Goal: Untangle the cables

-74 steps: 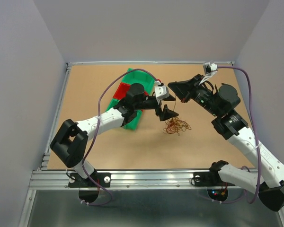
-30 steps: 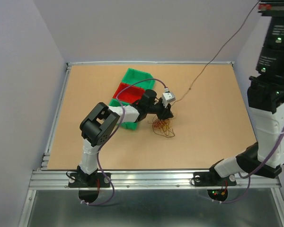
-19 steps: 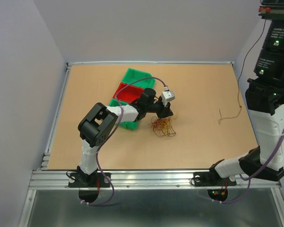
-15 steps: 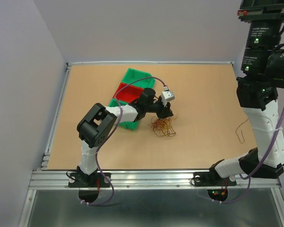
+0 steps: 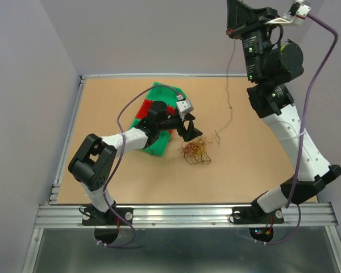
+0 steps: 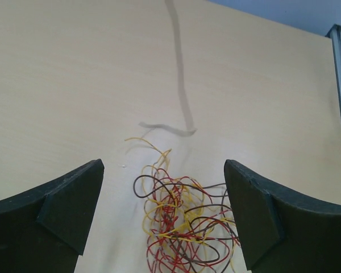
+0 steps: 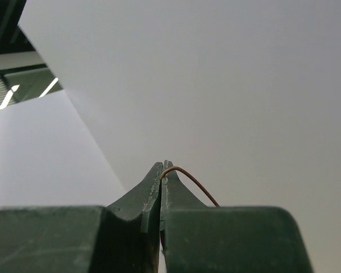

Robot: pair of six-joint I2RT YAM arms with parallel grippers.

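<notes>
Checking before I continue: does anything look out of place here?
The bins sit askew to the table edges, under the left arm. Otherwise nothing: one wire hangs from the shut right gripper, ending near the tangle.

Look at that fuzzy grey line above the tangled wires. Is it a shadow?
Left wrist view: the grey line is a hanging wire blurred by motion, while the tangled wires are sharp. Top view: a thin brown wire hangs there, the same one. Right wrist view: the right fingers pinching it look crisp.

readable text: none | labels, brands: none | numbers, signs: none (in any of the three views)
</notes>
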